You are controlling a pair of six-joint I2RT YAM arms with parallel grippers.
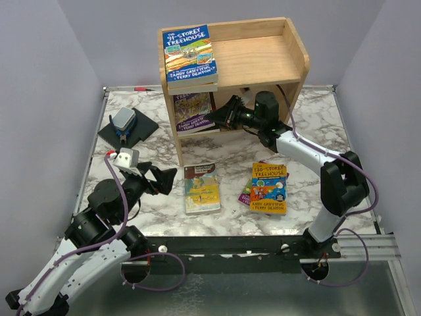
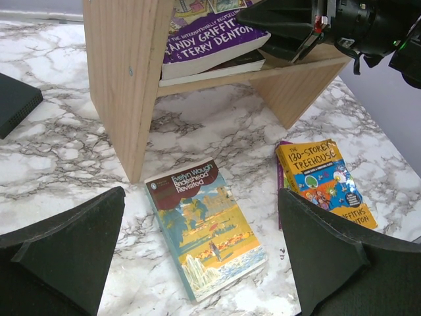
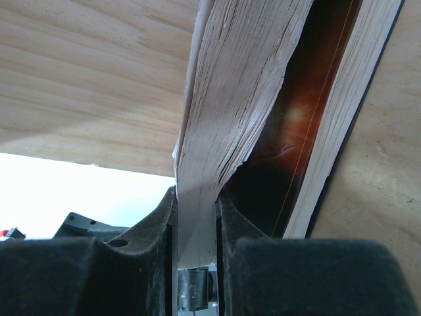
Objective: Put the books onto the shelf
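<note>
Books: one in hand, one shelved, three loose.

Right fingers (image 3: 151, 230) are clenched on the fore-edge pages of the purple book (image 1: 192, 112), reaching in at the open front of the shelf (image 1: 263, 59), lower tier. From the right gripper (image 1: 230, 112) the book runs away toward the shelf's left side panel. It lies cover-up on a dark book (image 2: 217, 68), with its near end overhanging the front lip of the lower board. Judgement: it is far enough in; the next move is the release.

Left gripper (image 1: 161, 179) hangs spread wide and empty over the near-left of the tabletop (image 1: 309, 125), aimed at the shelf.

Outward from it:
- A pale paperback (image 2: 207, 230), not one of the set, lies flat straight ahead, long axis roughly along the approach.
- The orange book (image 1: 268, 186) lies flat to its right, near the tabletop's middle, stacked on another purple one (image 1: 245, 196).
- The blue book (image 1: 189, 56) sits on the shelf top, left end.

Judgement: the left arm is the free one for the orange book.
</note>
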